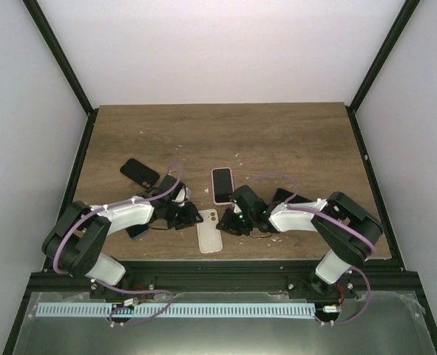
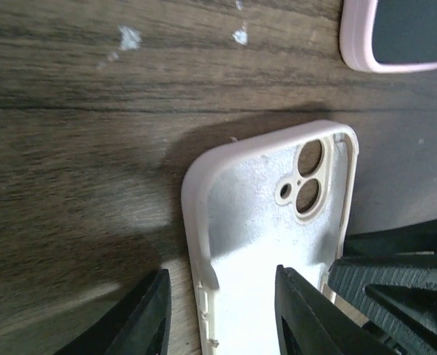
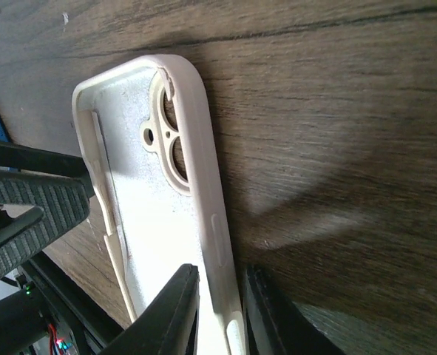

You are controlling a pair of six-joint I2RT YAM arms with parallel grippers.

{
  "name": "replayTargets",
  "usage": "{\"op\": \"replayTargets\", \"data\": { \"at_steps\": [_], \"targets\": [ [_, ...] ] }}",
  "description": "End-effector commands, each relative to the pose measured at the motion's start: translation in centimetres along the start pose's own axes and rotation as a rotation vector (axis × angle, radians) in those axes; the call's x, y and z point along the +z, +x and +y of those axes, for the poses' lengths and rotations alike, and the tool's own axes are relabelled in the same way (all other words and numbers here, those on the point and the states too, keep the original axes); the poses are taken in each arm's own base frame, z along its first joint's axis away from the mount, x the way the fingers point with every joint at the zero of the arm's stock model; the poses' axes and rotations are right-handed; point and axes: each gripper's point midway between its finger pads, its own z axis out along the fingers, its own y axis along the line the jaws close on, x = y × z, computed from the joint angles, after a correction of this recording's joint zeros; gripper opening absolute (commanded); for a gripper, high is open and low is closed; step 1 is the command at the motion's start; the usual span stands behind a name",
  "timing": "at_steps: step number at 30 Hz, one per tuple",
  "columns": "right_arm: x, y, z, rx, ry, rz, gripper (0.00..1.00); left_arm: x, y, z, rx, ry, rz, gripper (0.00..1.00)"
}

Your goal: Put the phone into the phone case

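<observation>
Phone case (image 1: 209, 231) and phones alike lie on the wooden counter (image 1: 292, 133), with both arms folded in low over its near edge. The white case rests open side up near the front centre, its camera cut-outs toward the far end. The left pincer (image 1: 185, 216) comes in at the case's 9 o'clock and the right pincer (image 1: 233, 220) at its 3 o'clock. Wrist views show the difference between them: the left pincer (image 2: 222, 277) is released, one finger outside and one inside the case's long wall without pinching it, while the right pincer (image 3: 219, 272) is less open around the opposite wall, one finger to either side. A pink-rimmed phone (image 1: 222, 185) lies screen up at the case's 12 o'clock, just beyond it and not touching. A black phone (image 1: 139, 172) lies well apart at 10 o'clock.
</observation>
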Motion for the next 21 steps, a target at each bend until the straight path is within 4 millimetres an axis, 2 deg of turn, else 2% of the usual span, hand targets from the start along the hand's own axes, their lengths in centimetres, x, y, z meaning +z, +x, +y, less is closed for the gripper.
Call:
{"op": "replayTargets", "data": {
  "at_steps": [1,6,21],
  "targets": [
    [-0.22,-0.37,0.23,-0.012,-0.004,-0.035,0.18,0.05,-0.49,0.86,0.024,-0.078,-0.019,0.39],
    [-0.15,-0.37,0.12,-0.015,-0.009,-0.039,0.18,-0.20,-0.45,1.42,0.040,-0.132,-0.019,0.33],
    [0.20,-0.64,0.11,-0.018,-0.010,-0.047,0.17,0.60,-0.01,1.14,0.066,-0.158,0.024,0.31]
  ]
}}
